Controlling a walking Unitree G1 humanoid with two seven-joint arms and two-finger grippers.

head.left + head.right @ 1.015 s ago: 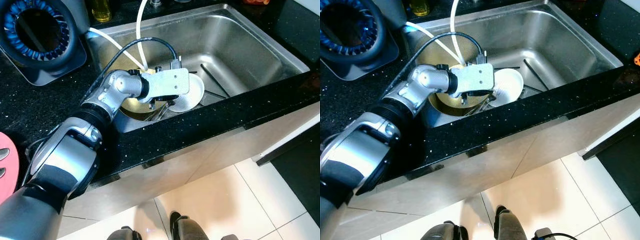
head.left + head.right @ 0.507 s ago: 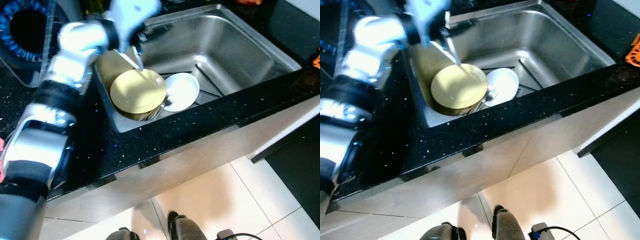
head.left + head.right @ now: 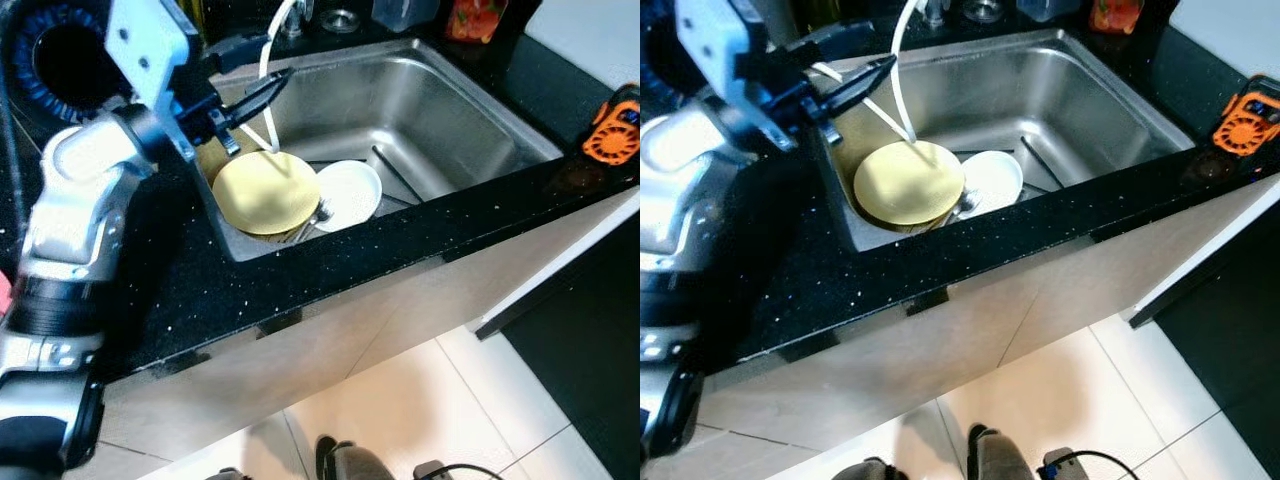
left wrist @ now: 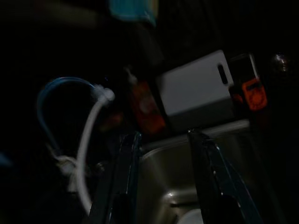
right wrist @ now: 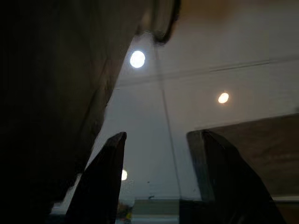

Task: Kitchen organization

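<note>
Left pincer (image 3: pixel 262 92) spread, empty, raised over sink (image 3: pixel 470 120); yellow plate (image 3: pixel 265 192) just below it; white hose (image 3: pixel 268 50) beside fingertips.

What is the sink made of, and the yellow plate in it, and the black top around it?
The sink looks like brushed stainless steel: grey, with soft reflections. The yellow plate seems glazed ceramic or maybe plastic: smooth, even colour. The black counter looks like polished stone, glossy with tiny sparkles.
</note>
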